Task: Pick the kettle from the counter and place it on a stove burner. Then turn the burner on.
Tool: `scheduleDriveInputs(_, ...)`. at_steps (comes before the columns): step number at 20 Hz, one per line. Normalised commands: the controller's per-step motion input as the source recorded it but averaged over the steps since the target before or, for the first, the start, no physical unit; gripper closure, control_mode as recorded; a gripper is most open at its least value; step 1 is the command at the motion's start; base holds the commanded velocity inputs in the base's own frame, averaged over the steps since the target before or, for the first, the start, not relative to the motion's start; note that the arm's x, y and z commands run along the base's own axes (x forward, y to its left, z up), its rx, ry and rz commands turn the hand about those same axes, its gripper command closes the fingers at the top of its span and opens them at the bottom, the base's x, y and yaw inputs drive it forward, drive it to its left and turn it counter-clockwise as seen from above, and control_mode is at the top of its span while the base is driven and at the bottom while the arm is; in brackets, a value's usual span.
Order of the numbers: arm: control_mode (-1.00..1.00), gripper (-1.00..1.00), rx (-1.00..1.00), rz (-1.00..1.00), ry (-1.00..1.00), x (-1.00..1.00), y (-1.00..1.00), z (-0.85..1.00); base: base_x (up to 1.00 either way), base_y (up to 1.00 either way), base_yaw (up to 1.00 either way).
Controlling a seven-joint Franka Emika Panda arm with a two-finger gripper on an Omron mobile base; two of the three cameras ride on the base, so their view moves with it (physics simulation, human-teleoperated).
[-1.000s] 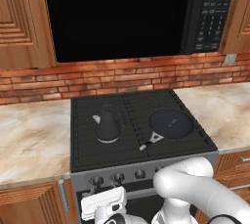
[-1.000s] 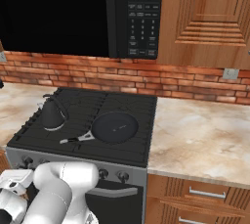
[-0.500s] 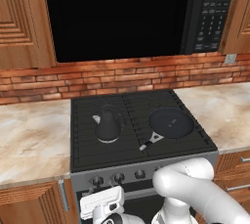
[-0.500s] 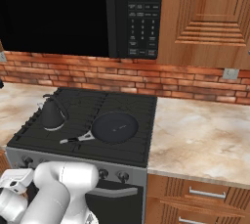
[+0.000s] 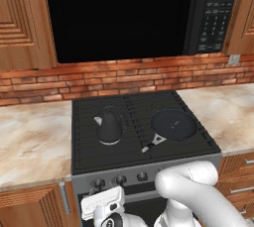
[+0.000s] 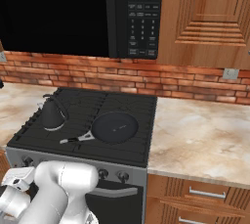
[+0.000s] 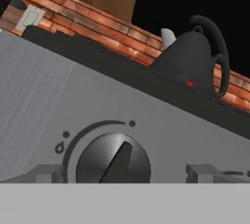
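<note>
The kettle [image 5: 109, 128] is seated upright on the stove burner [image 5: 99, 122] at the stove's left side, beside the black pan [image 5: 172, 124]. The gripper [image 7: 124, 171] is spread wide, grasping nothing, fingertips flanking a front-panel knob [image 7: 113, 162].

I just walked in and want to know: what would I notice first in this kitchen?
First, the dark kettle sitting on the front left stove burner, with a flat black pan on the grate to its right. Above them hangs a big black microwave against the red brick wall. Low at the stove's front, the robot's open gripper faces a round dark knob.
</note>
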Motion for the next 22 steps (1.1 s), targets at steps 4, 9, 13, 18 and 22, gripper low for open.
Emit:
scheduleDriveInputs(4, -1.00, -1.00, 0.00, 0.00, 0.00, 0.14, 0.12, -0.10, 0.00, 0.00, 0.00)
scheduleDriveInputs(9, -1.00, -1.00, 0.00, 0.00, 0.00, 0.06, 0.15, -0.11, 0.00, 0.00, 0.00)
scheduleDriveInputs(13, -1.00, -1.00, 0.00, 0.00, 0.00, 0.00, 0.04, -0.02, 0.00, 0.00, 0.00)
scheduleDriveInputs(18, -1.00, -1.00, 0.00, 0.00, 0.00, 0.00, 0.00, 0.00, 0.00, 0.00, 0.00)
scheduleDriveInputs(22, -1.00, 1.00, 0.00, 0.00, 0.00, 0.00, 0.00, 0.00, 0.00, 0.00, 0.00)
